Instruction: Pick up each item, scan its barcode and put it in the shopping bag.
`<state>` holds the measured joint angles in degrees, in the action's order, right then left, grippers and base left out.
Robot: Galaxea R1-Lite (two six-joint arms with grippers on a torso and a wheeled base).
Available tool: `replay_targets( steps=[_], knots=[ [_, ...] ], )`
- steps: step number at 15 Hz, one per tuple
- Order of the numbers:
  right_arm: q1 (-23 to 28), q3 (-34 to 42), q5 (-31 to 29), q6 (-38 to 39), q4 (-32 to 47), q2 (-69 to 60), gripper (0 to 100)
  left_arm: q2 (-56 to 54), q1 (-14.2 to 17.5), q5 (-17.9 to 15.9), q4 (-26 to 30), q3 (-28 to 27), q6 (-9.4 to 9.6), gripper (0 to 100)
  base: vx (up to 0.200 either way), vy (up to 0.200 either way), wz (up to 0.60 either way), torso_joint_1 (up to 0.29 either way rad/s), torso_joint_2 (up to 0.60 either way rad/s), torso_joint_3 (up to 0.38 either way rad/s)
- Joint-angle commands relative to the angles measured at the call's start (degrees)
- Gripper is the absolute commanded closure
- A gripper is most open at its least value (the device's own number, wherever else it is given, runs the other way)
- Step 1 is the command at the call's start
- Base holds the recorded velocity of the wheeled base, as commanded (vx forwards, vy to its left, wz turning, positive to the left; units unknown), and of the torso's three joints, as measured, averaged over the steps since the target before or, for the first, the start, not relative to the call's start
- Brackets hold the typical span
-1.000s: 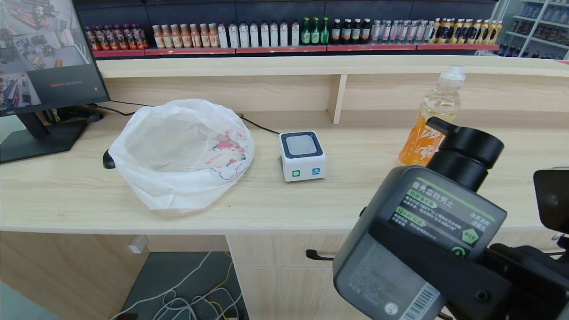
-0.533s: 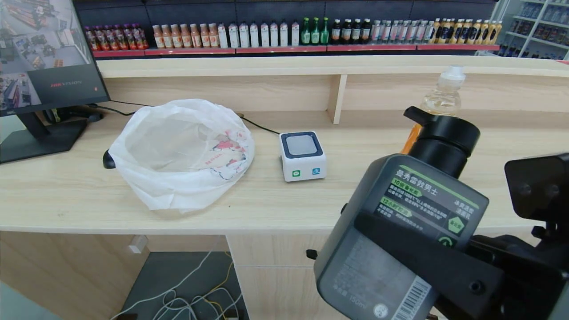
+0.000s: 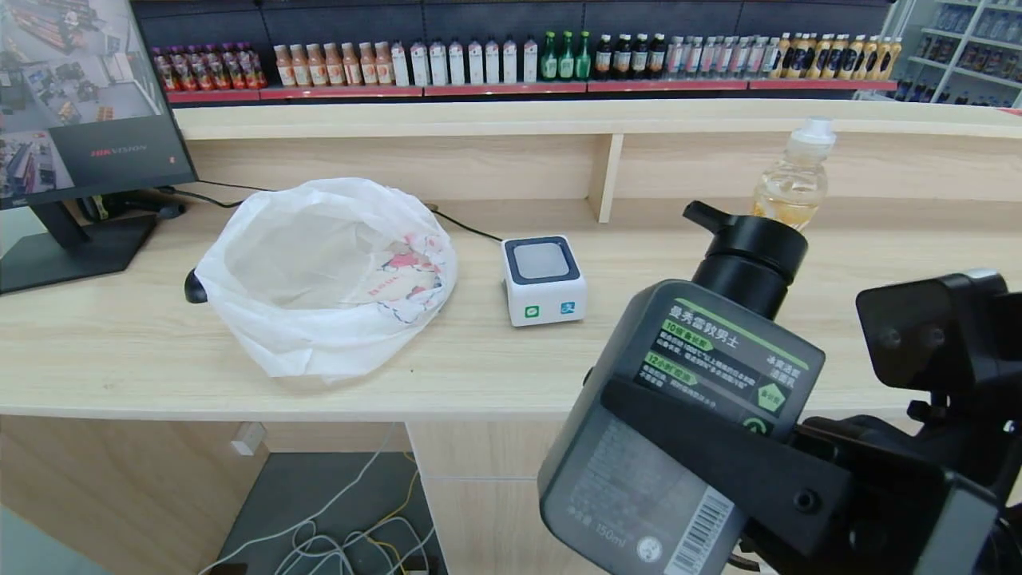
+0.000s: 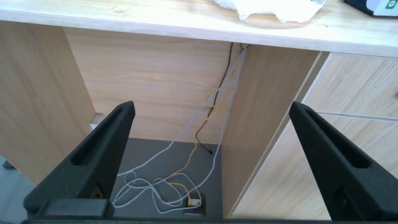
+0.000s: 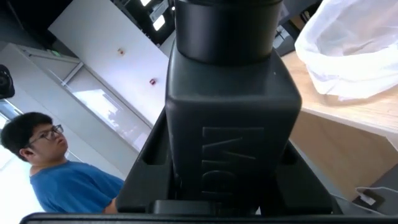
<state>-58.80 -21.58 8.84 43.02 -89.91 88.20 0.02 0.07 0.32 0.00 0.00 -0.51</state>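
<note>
Okay, my right claw point(image 3: 687, 451) grips the dark grey plastic pump bottle point(image 3: 722, 351), pump end tilted away; the white cube scanner point(image 3: 544, 279) lies ahead, to its left.

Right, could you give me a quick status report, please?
Right gripper shut on pump bottle, tilted, short of the counter. Left gripper open, low below the counter edge. Scanner unobstructed; shopping bag open beside it.

Light wood table point(image 3: 120, 351) with raised rear ledge point(image 3: 479, 116) and upright divider point(image 3: 605, 177), dark wall shelving point(image 3: 503, 90) of bottled drinks point(image 3: 495, 61) behind, monitor point(image 3: 80, 104) at left, loose cables point(image 3: 323, 543) on what appears grey flooring point(image 3: 319, 483) beneath.
</note>
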Motion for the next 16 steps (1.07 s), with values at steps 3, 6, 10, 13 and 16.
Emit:
replay_targets(
  steps=[3,6,10,13,16],
  knots=[
    [0.0,-2.4,-0.1,1.0,-0.1,1.5,100,0.0,0.0,0.0,0.0,0.0,-0.02,0,0.000,0.000,0.00,0.000,0.00,0.000],
    [0.0,-4.5,-0.1,0.6,-0.1,2.7,100,0.0,0.0,0.0,0.0,0.0,-0.02,0,0.000,0.000,0.00,0.000,0.00,0.000],
    [0.0,-6.4,-0.1,0.7,-0.1,3.0,100,0.0,0.0,0.0,0.0,0.0,-0.02,0,0.000,0.000,0.00,0.000,0.00,0.000],
    [0.4,-6.5,-0.4,0.4,-0.1,5.1,100,0.0,0.0,0.0,0.0,0.0,-0.02,0,0.000,0.000,0.00,0.000,0.00,0.000],
    [2.3,-7.2,-0.6,-3.0,-0.1,7.9,100,0.0,0.0,0.0,0.0,0.0,-0.02,0,0.000,0.000,0.00,0.000,0.00,0.000]
  ],
)
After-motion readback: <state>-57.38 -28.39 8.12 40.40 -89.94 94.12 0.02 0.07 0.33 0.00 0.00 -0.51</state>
